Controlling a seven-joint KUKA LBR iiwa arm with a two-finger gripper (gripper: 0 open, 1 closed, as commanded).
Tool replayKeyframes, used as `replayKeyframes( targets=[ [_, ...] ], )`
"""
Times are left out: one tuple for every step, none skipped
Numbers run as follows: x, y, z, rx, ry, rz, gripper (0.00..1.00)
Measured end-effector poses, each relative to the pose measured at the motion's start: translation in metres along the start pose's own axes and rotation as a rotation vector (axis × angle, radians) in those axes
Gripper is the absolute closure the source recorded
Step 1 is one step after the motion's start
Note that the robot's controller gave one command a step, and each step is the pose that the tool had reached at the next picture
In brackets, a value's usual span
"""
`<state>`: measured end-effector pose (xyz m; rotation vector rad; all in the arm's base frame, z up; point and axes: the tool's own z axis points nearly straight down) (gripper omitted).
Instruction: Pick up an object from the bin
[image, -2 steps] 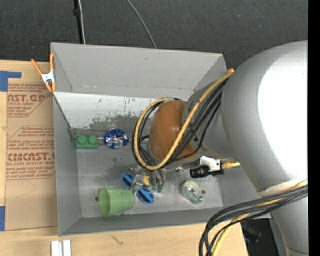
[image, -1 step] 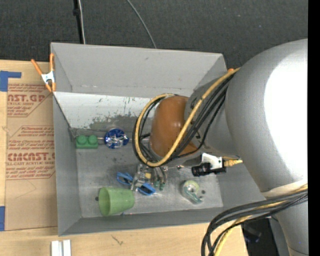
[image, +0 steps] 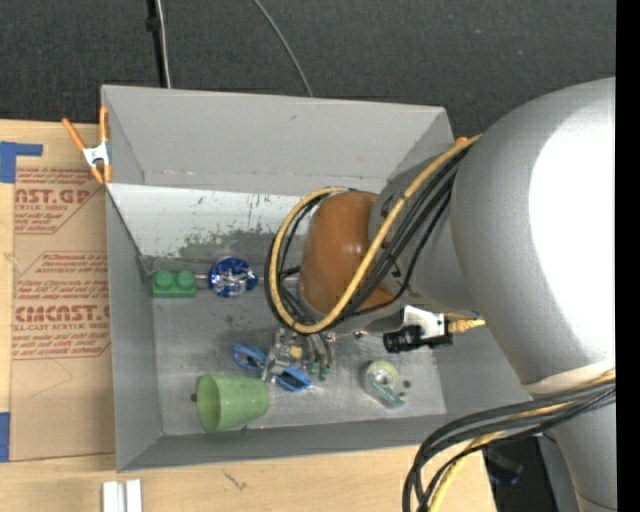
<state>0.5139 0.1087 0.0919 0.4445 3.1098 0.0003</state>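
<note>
- The arm takes up the right of the frame. Its orange wrist cover and looped cables hang over the middle of the bin.
- The grey bin holds a few scattered things, not a heap.
- A green cup lies on its side at the lower left of the floor, just below and left of the gripper.
- The gripper sits low, at the floor, lower centre. Whether it is open or closed, and whether it has hold of anything, cannot be told from here.
- A small blue thing lies right at the gripper, poking out to its left and below it. It looks the likeliest target.
- Further off, at the upper left, are a green block and a blue-and-white round thing. A pale clear round thing lies at the lower right.
- Step in hand, as I judge it: the grasp itself, down at the blue thing. The next move calls for a firm closure, then a straight lift clear of the cup.
</note>
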Motion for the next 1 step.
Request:
replayKeyframes(
  targets=[
    [-0.0010, 0.0012, -0.0693, -0.003, -0.005, -0.001, 1.00]
  ],
)
